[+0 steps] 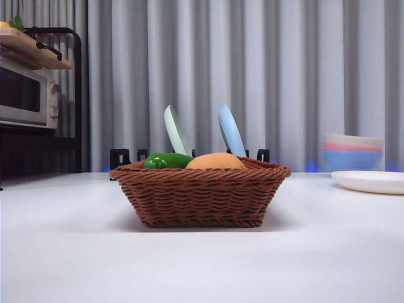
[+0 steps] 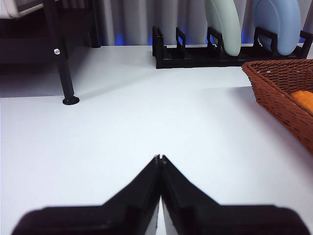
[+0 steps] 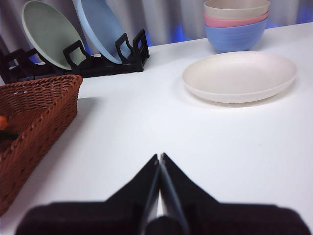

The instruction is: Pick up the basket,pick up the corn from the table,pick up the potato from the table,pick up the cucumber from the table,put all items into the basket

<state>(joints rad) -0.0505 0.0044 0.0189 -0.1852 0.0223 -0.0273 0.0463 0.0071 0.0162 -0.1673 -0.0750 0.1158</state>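
My right tool: jaws pressed together, empty, above the white desk. Basket: one corner in view, beside my tool. Black rack: holds a green plate and a blue plate. Cream plate: flat on desk. Stacked bowls: beige, pink, blue.

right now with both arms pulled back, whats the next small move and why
Probably none beyond holding still. The cucumber and potato already sit inside the basket; no vegetable lies on the table. Left gripper and right gripper are shut, empty. The corn isn't clearly visible.
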